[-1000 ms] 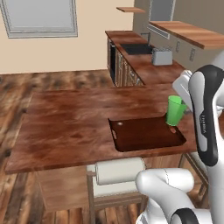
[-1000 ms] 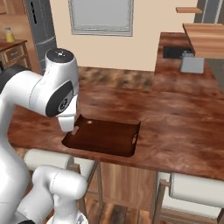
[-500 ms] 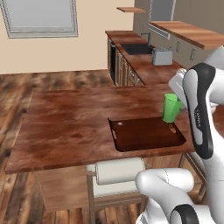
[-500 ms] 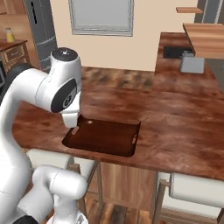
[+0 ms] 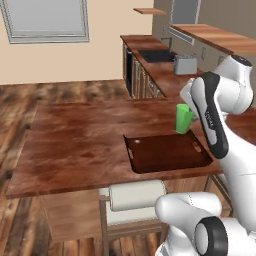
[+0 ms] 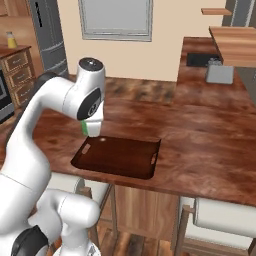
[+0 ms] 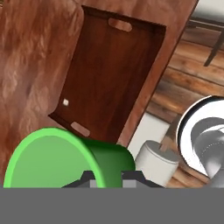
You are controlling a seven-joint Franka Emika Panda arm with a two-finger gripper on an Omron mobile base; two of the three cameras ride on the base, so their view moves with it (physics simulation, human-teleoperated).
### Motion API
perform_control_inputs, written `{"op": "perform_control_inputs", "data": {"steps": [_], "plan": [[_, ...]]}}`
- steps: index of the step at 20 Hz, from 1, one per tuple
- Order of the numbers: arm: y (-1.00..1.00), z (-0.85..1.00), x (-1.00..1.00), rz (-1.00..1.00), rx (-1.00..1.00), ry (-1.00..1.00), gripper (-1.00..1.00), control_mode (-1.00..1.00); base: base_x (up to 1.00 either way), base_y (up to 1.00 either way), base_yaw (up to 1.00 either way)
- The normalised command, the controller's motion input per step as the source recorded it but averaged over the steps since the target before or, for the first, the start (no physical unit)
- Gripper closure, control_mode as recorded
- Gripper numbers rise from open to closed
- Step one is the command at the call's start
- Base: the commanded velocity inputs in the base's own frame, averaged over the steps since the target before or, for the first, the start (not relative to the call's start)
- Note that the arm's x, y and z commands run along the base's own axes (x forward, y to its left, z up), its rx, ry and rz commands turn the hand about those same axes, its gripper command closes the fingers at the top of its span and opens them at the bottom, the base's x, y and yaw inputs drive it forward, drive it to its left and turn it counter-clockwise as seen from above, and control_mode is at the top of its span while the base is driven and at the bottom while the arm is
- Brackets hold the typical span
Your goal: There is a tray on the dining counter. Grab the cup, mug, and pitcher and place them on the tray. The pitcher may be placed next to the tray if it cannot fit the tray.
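I had the green cup (image 5: 183, 118) pinched in my fingers (image 7: 105, 178), which were pressed tight on its wall; in the hand view the cup's open rim faced the camera at the bottom left, with the finger tips just below it. The cup hung in the air, not touching anything, over the near short end of the tray (image 5: 167, 152), near the cut-out handle (image 5: 196, 147) on that side. In the right base view the cup (image 6: 85, 128) showed as a green sliver below my wrist, just above the tray's (image 6: 117, 157) left end.

The tray sat flat on the table (image 5: 80, 142), a little way in from the near edge, long side along that edge. Nothing was lying in it; a small pale speck (image 7: 65, 102) showed on its floor by one handle. From the hand view the tray (image 7: 111, 70) ran away from the cup with both handle slots visible.

A stool with a white cushion roll (image 5: 137, 195) stood under the table's near edge, below the tray. A second stool (image 6: 225, 220) stood further along that edge. A toaster (image 5: 184, 64) sat on the kitchen counter (image 5: 155, 67) beyond the table, well apart from the tray.
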Motion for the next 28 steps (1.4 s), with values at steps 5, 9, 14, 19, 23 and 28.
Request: {"op": "perform_control_inputs", "data": {"steps": [5, 9, 14, 19, 23, 28], "plan": [[0.01, -0.31, 0.6, 0.04, 0.0, 0.0, 1.0, -1.0, 0.0, 0.0, 0.0], [0.21, -0.29, 0.46, 0.02, -0.01, 0.0, 1.0, -1.0, 0.0, 0.0, 0.0], [0.2, -0.32, 0.35, 0.01, 0.0, 0.0, 1.0, -1.0, 0.0, 0.0, 0.0], [0.07, -0.41, 0.41, 0.03, 0.0, 0.0, 1.0, -1.0, 0.0, 0.0, 0.0], [0.0, -0.4, 0.39, 0.06, 0.0, 0.0, 1.0, -1.0, 0.0, 0.0, 0.0], [0.01, -0.43, 0.44, 0.04, 0.0, 0.0, 1.0, -1.0, 0.0, 0.0, 0.0]]}}
